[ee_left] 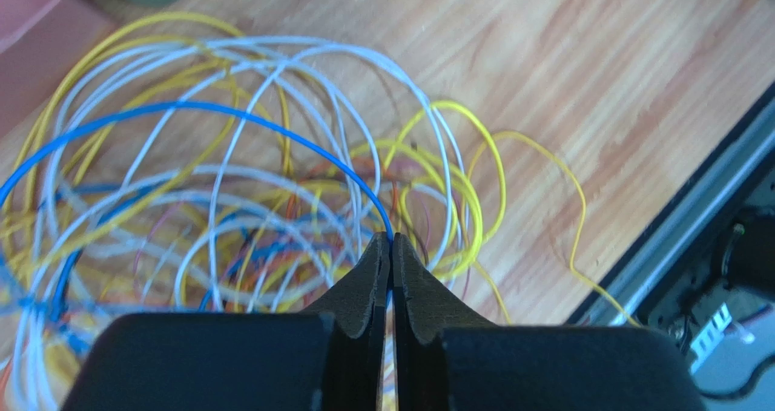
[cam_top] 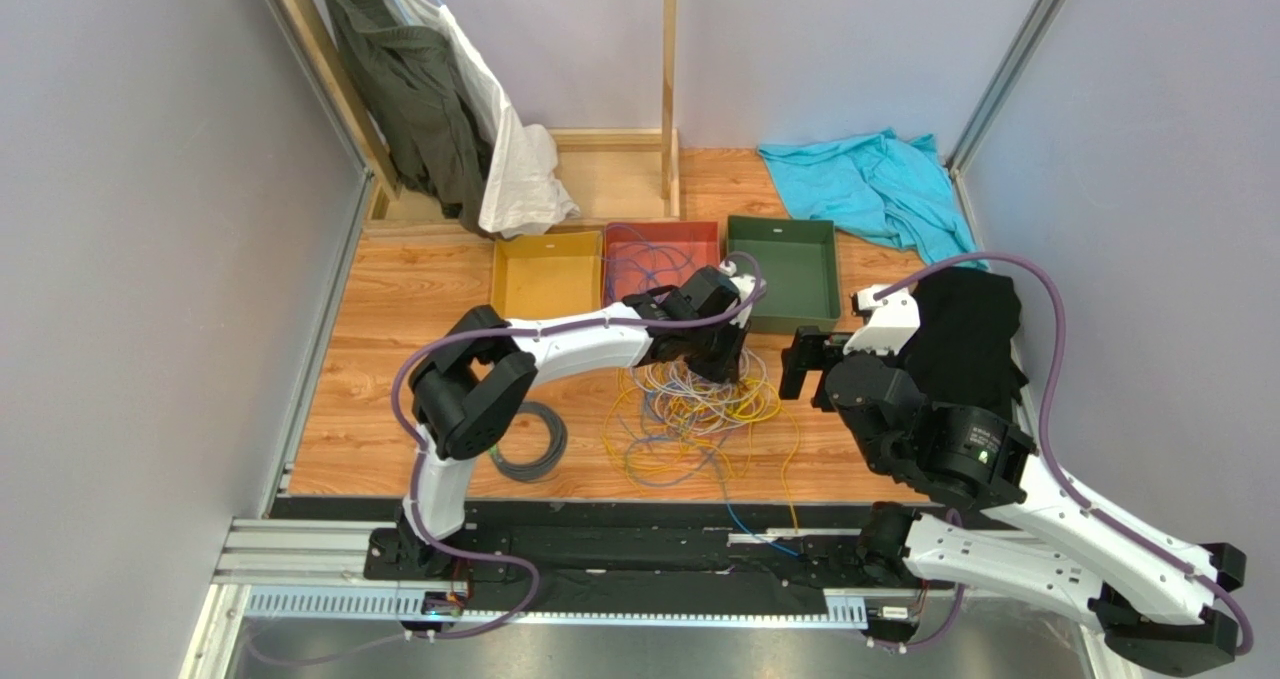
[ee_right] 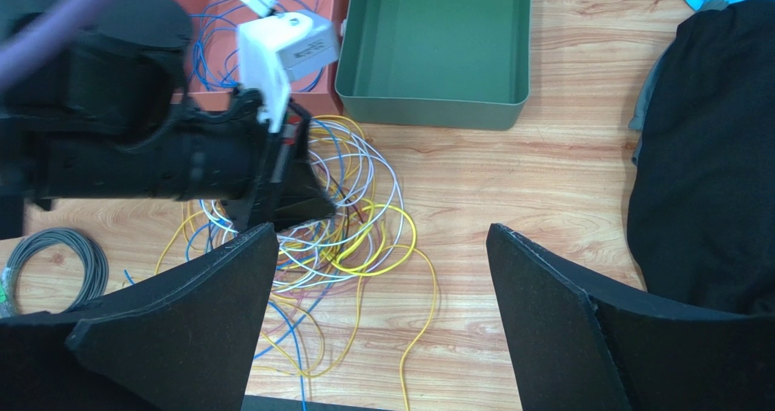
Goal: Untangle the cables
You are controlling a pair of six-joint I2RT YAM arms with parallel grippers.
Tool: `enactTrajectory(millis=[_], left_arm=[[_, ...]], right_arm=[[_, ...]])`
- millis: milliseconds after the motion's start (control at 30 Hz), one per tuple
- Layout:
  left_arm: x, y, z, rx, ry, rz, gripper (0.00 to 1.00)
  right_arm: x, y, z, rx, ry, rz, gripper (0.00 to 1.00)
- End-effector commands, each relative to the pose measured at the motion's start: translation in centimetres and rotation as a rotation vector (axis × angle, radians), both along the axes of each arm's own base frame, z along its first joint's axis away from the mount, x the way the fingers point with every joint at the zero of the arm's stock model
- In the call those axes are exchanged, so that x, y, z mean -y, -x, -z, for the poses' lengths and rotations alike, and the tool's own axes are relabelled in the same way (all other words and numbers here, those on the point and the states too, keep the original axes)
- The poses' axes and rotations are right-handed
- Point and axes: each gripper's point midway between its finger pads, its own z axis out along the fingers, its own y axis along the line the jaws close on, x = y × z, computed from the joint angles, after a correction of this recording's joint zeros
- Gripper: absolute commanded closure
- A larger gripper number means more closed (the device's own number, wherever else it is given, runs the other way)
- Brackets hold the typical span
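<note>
We've got the left tool (ee_left: 391, 244) with its fingers pressed together on the blue cable (ee_left: 182, 111), right at the tips, over the cable tangle (cam_top: 699, 406). Tangle is a loose pile of white, yellow and blue loops on the wooden surface (cam_top: 406, 319), just in front of the red tray (cam_top: 624, 237) and green tray (ee_right: 435, 111). More blue cable lies in the red tray. Right tool (ee_right: 382, 234) hangs to the tangle's right, fingers wide apart, holding nothing. Grey coil (cam_top: 529, 451) sits apart on the left.
</note>
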Motion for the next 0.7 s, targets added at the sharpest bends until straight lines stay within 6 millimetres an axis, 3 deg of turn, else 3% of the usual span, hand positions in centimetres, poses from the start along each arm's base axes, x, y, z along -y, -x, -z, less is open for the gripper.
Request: enactTrajectory(millis=[0, 33, 67, 133, 167, 233, 267, 300, 333, 367, 400, 467, 500, 567, 600, 667], left_arm=[[-1.1, 0.5, -8.0, 0.105, 0.127, -0.005, 0.99], [-1.9, 1.1, -8.7, 0.109, 0.136, -0.005, 1.0], [-2.6, 1.7, -12.2, 0.148, 0.198, -0.009, 1.0], [-4.3, 2.8, -15.1, 0.176, 0.229, -0.016, 1.0], [-5.5, 3.6, -19.0, 0.224, 0.298, -0.023, 1.0], [-7.4, 4.4, -22.7, 0.272, 0.341, -0.048, 1.0], [-8.8, 5.2, -26.0, 0.316, 0.399, -0.061, 1.0], [-9.6, 5.6, -27.8, 0.341, 0.424, -0.069, 1.0], [-10.9, 6.2, -30.8, 0.377, 0.463, -0.079, 1.0], [-11.5, 6.5, -32.3, 0.401, 0.478, -0.08, 1.0], [-12.3, 6.7, -35.4, 0.445, 0.522, -0.097, 1.0], [-13.4, 7.0, -37.7, 0.479, 0.53, -0.11, 1.0], [-14.4, 7.1, -41.1, 0.535, 0.579, -0.129, 1.0], [-14.7, 6.5, -42.8, 0.583, 0.561, -0.142, 1.0], [-15.6, 6.8, -46.3, 0.639, 0.611, -0.151, 1.0], [-15.5, 4.6, -46.8, 0.689, 0.534, -0.207, 1.0]], right_arm=[[-0.2, -0.3, -1.3, 0.031, -0.046, 0.013, 0.1], [-0.1, -0.3, -1.2, 0.031, -0.042, 0.016, 0.1], [0.0, -0.3, -1.3, 0.036, -0.047, 0.018, 0.1], [0.0, -0.3, -1.0, 0.033, -0.051, 0.021, 0.1], [-0.1, -0.2, -0.7, 0.028, -0.05, 0.016, 0.1], [-0.3, -0.2, -0.4, 0.023, -0.059, 0.013, 0.1], [-0.6, -0.2, 0.1, 0.013, -0.065, 0.004, 0.1], [-0.8, -0.1, 0.3, 0.009, -0.066, -0.002, 0.1], [-1.2, -0.2, 0.3, 0.009, -0.078, -0.008, 0.1], [-1.7, -0.1, 0.8, -0.008, -0.075, -0.028, 0.11], [-2.0, -0.1, 0.9, -0.012, -0.078, -0.041, 0.11], [-2.8, -0.2, 1.1, -0.025, -0.074, -0.065, 0.11], [-3.0, -0.2, 1.1, -0.029, -0.073, -0.068, 0.11], [-3.3, -0.2, 1.2, -0.036, -0.07, -0.071, 0.11], [-3.3, -0.3, 1.1, -0.035, -0.071, -0.071, 0.11], [-3.5, -0.3, 0.9, -0.032, -0.085, -0.076, 0.12]])
